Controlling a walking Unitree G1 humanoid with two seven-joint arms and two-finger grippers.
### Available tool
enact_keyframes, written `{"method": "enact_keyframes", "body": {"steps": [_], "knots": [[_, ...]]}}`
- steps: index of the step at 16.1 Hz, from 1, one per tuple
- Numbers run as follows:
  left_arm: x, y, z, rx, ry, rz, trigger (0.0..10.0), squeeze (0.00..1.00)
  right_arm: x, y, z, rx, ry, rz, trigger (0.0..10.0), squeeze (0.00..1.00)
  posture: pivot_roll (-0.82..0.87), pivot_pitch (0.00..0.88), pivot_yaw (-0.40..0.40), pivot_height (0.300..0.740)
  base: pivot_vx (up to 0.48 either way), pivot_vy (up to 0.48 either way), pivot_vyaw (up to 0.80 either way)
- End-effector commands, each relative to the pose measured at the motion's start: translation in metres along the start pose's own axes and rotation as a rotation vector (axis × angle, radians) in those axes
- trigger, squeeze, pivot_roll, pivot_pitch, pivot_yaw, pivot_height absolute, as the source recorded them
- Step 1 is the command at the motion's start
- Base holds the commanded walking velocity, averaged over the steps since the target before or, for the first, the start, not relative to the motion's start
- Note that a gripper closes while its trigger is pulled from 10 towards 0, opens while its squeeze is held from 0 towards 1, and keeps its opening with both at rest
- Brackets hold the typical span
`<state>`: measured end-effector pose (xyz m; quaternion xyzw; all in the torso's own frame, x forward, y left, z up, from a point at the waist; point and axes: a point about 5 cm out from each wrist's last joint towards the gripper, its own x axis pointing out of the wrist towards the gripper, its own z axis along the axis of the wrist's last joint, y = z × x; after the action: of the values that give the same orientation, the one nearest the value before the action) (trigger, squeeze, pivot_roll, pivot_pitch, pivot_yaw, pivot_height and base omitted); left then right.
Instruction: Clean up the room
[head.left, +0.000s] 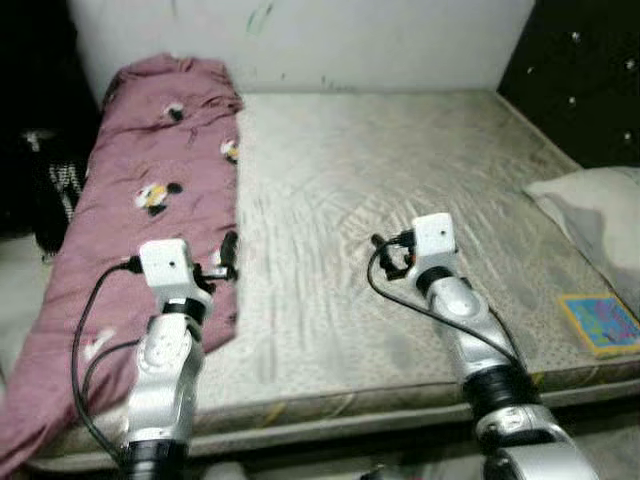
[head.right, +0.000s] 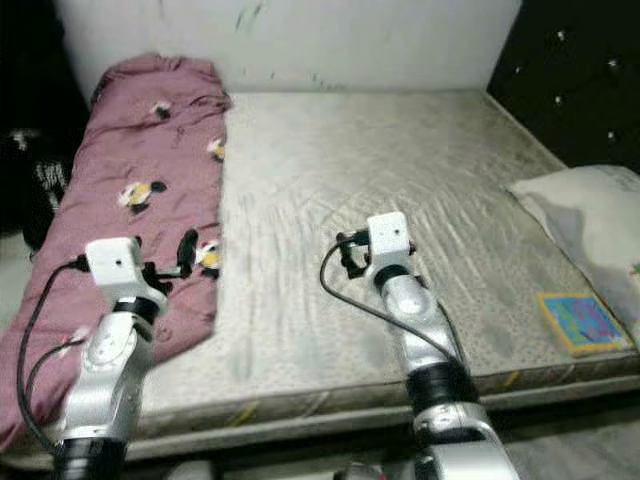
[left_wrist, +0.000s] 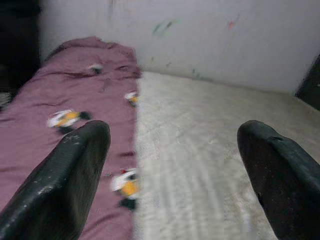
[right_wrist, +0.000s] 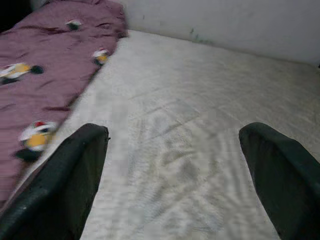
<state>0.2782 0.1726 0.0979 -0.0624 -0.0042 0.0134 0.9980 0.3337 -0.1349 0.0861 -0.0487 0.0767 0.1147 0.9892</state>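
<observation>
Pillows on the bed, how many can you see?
1. A pale grey pillow lies at the right edge of the bare beige mattress, beyond the small colourful book. More could be hidden past the picture's edge.

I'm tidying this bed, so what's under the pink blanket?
The pink blanket lies along the mattress's left side, its near end hanging over the edge. It covers that strip, so anything beneath is hidden.

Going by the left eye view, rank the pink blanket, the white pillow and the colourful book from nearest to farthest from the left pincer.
1. Pink blanket: right under and beside the left pincer, along the mattress's left side.
2. Colourful book: far across on the right, near the front edge of the mattress.
3. White pillow: right edge, behind the book; only slightly farther, so nearly a tie.
</observation>
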Motion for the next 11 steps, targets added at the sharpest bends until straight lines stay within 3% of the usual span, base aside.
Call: {"method": "enact_keyframes", "body": {"steps": [1, 3, 11], "knots": [[-0.0004, 0.0048, 0.0004, 0.010, 0.003, 0.017, 10.0, 0.00, 0.0035, 0.0055, 0.0106, -0.019, -0.044, 0.022, 10.0, 0.00, 0.01, 0.000, -0.058, 0.740, 0.000, 0.480, 0.00], [-0.0003, 0.0052, 0.0008, 0.013, 0.003, 0.017, 10.0, 0.00, 0.0036, 0.0068, 0.0110, -0.025, -0.046, 0.027, 10.0, 0.00, 0.01, 0.000, -0.056, 0.740, 0.000, 0.480, 0.45], [0.0031, 0.0057, 0.0026, 0.014, 0.003, 0.020, 10.0, 0.00, 0.0060, 0.0060, 0.0131, -0.018, -0.045, 0.015, 10.0, 0.00, 0.00, 0.000, -0.045, 0.740, 0.000, 0.480, 0.00]]}}
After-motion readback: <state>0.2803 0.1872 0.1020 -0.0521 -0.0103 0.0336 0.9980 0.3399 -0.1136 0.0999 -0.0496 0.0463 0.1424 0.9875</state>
